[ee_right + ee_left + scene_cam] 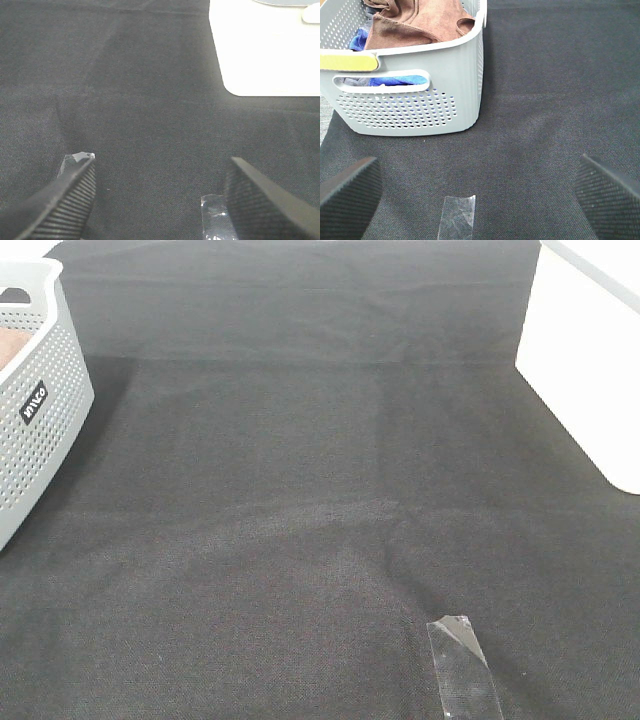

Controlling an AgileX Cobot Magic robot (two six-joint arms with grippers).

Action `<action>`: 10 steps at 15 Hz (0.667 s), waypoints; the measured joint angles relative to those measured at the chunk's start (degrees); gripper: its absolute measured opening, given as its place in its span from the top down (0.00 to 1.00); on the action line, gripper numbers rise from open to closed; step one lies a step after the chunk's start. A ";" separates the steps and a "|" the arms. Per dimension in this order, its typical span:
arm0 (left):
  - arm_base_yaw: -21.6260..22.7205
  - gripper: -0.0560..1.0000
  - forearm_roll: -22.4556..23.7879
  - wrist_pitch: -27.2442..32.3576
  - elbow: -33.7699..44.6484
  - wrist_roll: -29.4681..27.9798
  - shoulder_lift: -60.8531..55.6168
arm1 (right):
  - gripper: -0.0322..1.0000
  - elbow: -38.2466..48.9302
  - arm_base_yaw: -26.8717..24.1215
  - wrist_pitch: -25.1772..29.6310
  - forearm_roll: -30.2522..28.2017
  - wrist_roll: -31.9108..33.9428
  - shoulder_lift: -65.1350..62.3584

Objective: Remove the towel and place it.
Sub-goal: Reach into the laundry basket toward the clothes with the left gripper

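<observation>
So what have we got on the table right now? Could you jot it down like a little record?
towel: brown, bunched up inside the grey basket
blue fabric: also in the basket, beside the towel
basket position: standing at the left on the black cloth
left gripper: open, empty, facing the basket
right gripper: open, empty, over the cloth
clear tape: strip lying on the cloth near the front
white object: at the right edge, only partly in view
</observation>
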 joint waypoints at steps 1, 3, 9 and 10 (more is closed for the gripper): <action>0.00 0.01 0.00 0.00 0.00 0.00 0.00 | 0.32 0.00 0.00 0.00 0.00 0.00 0.00; 0.00 0.01 0.00 0.00 0.00 0.00 0.00 | 0.32 0.00 0.00 0.00 0.00 0.00 0.00; 0.00 0.01 0.00 0.00 0.00 0.17 0.00 | 0.32 0.00 0.00 0.00 0.00 0.00 0.00; 0.00 0.01 0.00 0.00 0.00 0.17 0.00 | 0.32 0.00 0.00 0.00 0.00 0.00 0.00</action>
